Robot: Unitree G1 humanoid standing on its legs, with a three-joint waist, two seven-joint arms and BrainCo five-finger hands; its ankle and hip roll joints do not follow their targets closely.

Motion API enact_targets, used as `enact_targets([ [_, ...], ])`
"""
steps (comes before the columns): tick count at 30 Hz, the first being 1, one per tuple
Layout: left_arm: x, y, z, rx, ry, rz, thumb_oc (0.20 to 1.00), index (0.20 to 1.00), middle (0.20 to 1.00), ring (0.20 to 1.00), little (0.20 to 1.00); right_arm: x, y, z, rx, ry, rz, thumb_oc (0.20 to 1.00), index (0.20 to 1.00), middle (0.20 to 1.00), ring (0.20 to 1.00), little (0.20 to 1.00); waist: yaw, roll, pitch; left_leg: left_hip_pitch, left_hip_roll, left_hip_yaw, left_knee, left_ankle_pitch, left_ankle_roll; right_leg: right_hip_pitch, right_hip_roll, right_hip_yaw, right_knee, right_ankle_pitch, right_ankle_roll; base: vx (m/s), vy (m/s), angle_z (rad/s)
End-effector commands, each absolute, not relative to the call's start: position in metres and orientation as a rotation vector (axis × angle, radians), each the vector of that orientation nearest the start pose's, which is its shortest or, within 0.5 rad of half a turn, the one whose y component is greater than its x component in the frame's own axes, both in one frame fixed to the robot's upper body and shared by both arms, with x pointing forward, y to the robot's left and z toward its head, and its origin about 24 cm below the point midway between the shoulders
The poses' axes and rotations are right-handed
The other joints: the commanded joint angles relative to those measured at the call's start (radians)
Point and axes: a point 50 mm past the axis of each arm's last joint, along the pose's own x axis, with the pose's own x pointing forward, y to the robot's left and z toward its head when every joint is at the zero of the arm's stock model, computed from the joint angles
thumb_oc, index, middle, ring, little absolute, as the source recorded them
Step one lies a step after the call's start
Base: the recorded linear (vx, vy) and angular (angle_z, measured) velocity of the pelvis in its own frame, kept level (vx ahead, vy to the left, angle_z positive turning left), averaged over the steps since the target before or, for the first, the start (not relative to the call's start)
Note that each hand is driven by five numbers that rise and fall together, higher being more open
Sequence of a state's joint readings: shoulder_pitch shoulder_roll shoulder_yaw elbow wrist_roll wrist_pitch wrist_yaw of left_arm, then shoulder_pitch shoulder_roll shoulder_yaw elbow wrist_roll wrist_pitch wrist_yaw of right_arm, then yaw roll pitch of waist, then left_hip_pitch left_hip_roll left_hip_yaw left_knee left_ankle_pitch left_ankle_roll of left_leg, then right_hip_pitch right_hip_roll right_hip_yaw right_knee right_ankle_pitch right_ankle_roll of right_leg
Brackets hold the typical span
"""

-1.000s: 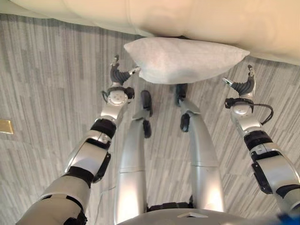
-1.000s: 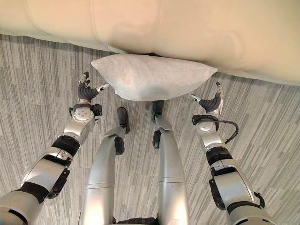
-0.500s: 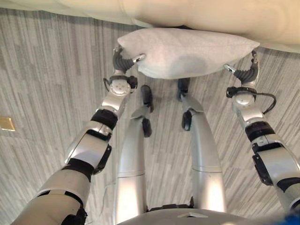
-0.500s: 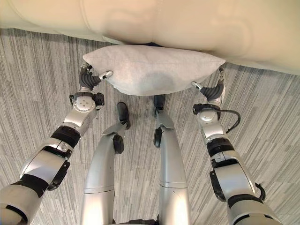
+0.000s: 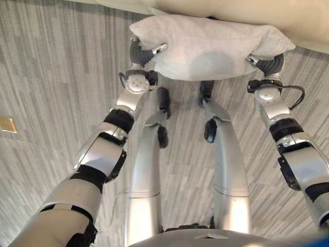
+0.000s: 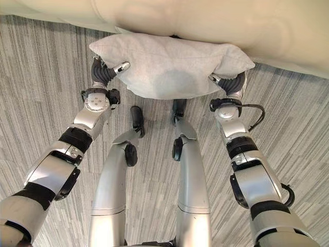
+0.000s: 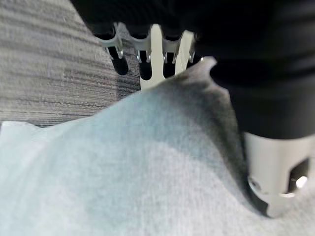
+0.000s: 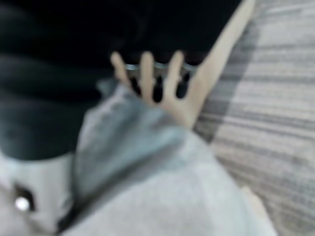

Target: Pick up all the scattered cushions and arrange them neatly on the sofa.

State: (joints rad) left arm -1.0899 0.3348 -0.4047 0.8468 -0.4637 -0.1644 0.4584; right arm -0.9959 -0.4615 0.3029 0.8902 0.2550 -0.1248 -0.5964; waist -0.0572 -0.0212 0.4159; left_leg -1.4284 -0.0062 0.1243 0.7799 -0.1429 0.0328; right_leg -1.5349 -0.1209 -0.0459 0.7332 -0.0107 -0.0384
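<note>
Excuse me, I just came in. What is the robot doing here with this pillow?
The robot is holding a pale grey cushion between both hands. The left hand grips its left end and the right hand grips its right end, thumbs over the fabric. The cushion is still on the grey carpet, close to the front edge of the cream sofa, and not yet placed on it.

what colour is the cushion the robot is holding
The cushion is plain pale grey-white with no pattern, clearest in the right eye view.
</note>
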Motion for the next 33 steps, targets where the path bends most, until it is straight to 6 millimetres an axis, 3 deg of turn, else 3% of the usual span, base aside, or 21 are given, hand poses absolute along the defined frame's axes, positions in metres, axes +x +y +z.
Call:
enact_targets([
  [1, 0.404, 0.122, 0.195, 0.001, -0.313, 0.169, 0.57, 0.57, 0.57, 0.57, 0.57, 0.401, -0.157, 0.183, -0.241, -0.333, -0.336, 0.357, 0.357, 0.357, 0.357, 0.357, -0.015, 0.036, -0.108, -0.029, 0.004, -0.116, -0.055, 0.019, -0.042, 0.034, -0.018, 0.06, 0.056, -0.095, 0.129, 0.0, 0.0, 0.0],
  [2, 0.404, 0.118, 0.198, -0.019, -0.325, 0.16, 0.2, 0.2, 0.2, 0.2, 0.2, 0.401, -0.15, 0.186, -0.222, -0.346, -0.313, 0.2, 0.2, 0.2, 0.2, 0.2, -0.014, 0.036, -0.111, -0.03, 0.003, -0.116, -0.056, 0.019, -0.042, 0.033, -0.017, 0.06, 0.055, -0.096, 0.129, 0.0, 0.0, 0.0],
  [8, 0.4, 0.111, 0.209, -0.068, -0.38, 0.13, 0.2, 0.2, 0.2, 0.2, 0.2, 0.398, -0.125, 0.201, -0.188, -0.429, -0.221, 0.2, 0.2, 0.2, 0.2, 0.2, -0.011, 0.039, -0.133, -0.033, 0.003, -0.113, -0.057, 0.021, -0.043, 0.03, -0.008, 0.057, 0.057, -0.095, 0.128, 0.0, 0.0, 0.0],
  [14, 0.39, 0.11, 0.203, -0.115, -0.412, 0.089, 0.2, 0.2, 0.2, 0.2, 0.2, 0.389, -0.133, 0.206, -0.166, -0.497, -0.207, 0.2, 0.2, 0.2, 0.2, 0.2, -0.009, 0.037, -0.173, 0.035, 0.004, -0.122, -0.106, 0.029, -0.051, 0.101, -0.001, 0.037, 0.021, -0.095, 0.129, 0.0, 0.0, 0.0],
  [18, 0.382, 0.11, 0.191, -0.123, -0.405, 0.069, 0.2, 0.2, 0.2, 0.2, 0.2, 0.382, -0.142, 0.195, -0.165, -0.488, -0.213, 0.2, 0.2, 0.2, 0.2, 0.2, -0.008, 0.038, -0.179, 0.114, 0.005, -0.132, -0.153, 0.036, -0.058, 0.182, -0.002, 0.023, -0.018, -0.094, 0.128, 0.0, -0.002, 0.01],
  [22, 0.367, 0.116, 0.166, -0.129, -0.38, 0.05, 0.2, 0.2, 0.2, 0.2, 0.2, 0.368, -0.152, 0.174, -0.161, -0.472, -0.203, 0.2, 0.2, 0.2, 0.2, 0.2, -0.004, 0.028, -0.175, 0.289, 0.007, -0.164, -0.25, 0.045, -0.072, 0.351, -0.008, 0.001, -0.1, -0.087, 0.131, -0.01, -0.058, 0.06],
  [27, 0.353, 0.117, 0.15, -0.137, -0.367, 0.02, 0.2, 0.2, 0.2, 0.2, 0.2, 0.354, -0.158, 0.157, -0.151, -0.456, -0.186, 0.2, 0.2, 0.2, 0.2, 0.2, 0.005, 0.019, -0.184, 0.435, -0.001, -0.18, -0.337, 0.062, -0.085, 0.491, -0.016, -0.022, -0.187, -0.082, 0.132, -0.05, -0.055, 0.09],
  [28, 0.349, 0.118, 0.145, -0.132, -0.365, 0.018, 0.2, 0.2, 0.2, 0.2, 0.2, 0.351, -0.158, 0.152, -0.148, -0.447, -0.181, 0.2, 0.2, 0.2, 0.2, 0.2, 0.006, 0.017, -0.182, 0.463, -0.004, -0.18, -0.365, 0.1, -0.085, 0.521, -0.02, -0.037, -0.223, -0.047, 0.125, -0.03, -0.075, 0.08],
  [29, 0.345, 0.119, 0.14, -0.129, -0.358, 0.015, 0.2, 0.2, 0.2, 0.2, 0.2, 0.346, -0.158, 0.146, -0.142, -0.44, -0.172, 0.2, 0.2, 0.2, 0.2, 0.2, 0.008, 0.016, -0.189, 0.519, -0.001, -0.187, -0.384, 0.073, -0.091, 0.573, -0.017, -0.041, -0.238, -0.075, 0.132, -0.1, -0.054, 0.05],
  [30, 0.341, 0.12, 0.136, -0.133, -0.358, 0.011, 0.2, 0.2, 0.2, 0.2, 0.2, 0.342, -0.158, 0.141, -0.136, -0.432, -0.162, 0.2, 0.2, 0.2, 0.2, 0.2, 0.011, 0.013, -0.191, 0.55, -0.004, -0.19, -0.414, 0.11, -0.093, 0.604, -0.019, -0.054, -0.271, -0.043, 0.127, 0.0, -0.06, 0.1],
  [33, 0.325, 0.124, 0.116, -0.18, -0.313, 0.015, 0.2, 0.2, 0.2, 0.2, 0.2, 0.326, -0.155, 0.117, -0.134, -0.373, -0.118, 0.2, 0.2, 0.2, 0.2, 0.2, 0.026, 0.005, -0.192, 0.73, 0.002, -0.208, -0.505, 0.131, -0.105, 0.792, -0.02, -0.092, -0.369, -0.039, 0.125, -0.01, -0.091, 0.22],
])
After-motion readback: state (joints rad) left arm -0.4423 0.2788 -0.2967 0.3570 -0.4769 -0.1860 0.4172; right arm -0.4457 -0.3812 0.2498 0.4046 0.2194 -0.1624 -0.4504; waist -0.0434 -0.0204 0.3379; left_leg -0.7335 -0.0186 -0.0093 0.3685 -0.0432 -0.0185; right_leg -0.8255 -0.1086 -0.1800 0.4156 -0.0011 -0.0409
